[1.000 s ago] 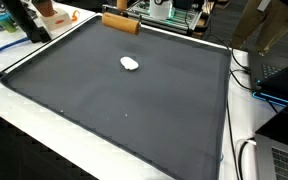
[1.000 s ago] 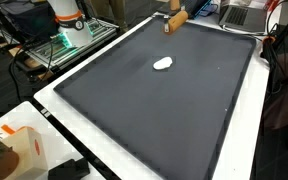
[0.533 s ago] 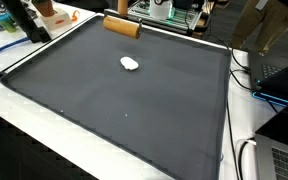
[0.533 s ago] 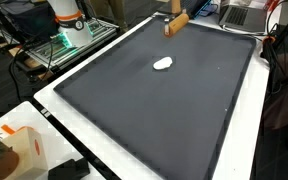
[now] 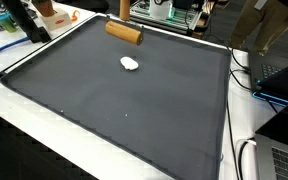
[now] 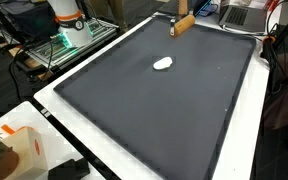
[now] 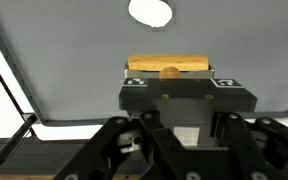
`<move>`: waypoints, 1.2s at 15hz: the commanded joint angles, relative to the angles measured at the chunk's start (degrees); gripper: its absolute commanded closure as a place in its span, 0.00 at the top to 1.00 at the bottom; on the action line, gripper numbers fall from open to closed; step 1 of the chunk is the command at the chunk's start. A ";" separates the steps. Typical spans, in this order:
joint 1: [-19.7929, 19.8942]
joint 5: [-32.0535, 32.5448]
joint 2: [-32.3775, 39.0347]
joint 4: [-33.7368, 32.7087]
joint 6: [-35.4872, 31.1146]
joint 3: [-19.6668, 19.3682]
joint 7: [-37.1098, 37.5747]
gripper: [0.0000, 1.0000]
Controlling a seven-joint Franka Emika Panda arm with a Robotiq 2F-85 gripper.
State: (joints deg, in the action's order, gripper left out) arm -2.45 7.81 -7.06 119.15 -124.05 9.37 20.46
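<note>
item 1: your gripper. seen from the wrist view, it comes in from the bottom of the frame, its jaws drawn together and clamped on the handle of the wooden cylinder. the cylinder lies crosswise beyond the fingertips, its long side running left to right, with both ends within the width of the claw.

item 2: wooden cylinder, light tan, oblong. in both exterior views you find it at the far edge of the dark mat, close to the white border. it sits at a slant there. its underside hangs well above the mat.

item 3: small white object, rounded and flattish, lying on the mat apart from the cylinder and nearer the middle. in the wrist view it shows at the top edge, beyond the cylinder. nothing touches it.

item 4: surroundings. an orange and white box stands off the mat at a near corner, and a laptop sits behind the far edge.
</note>
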 commanded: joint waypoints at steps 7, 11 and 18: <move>-2.97 8.10 7.48 -9.81 11.18 -0.26 4.23 0.23; -3.24 6.44 7.70 -9.26 9.46 -0.77 3.17 0.48; -3.03 4.97 9.36 -11.77 11.50 -1.34 2.26 0.23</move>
State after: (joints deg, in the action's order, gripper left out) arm -4.90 14.21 1.24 109.46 -114.70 9.29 23.69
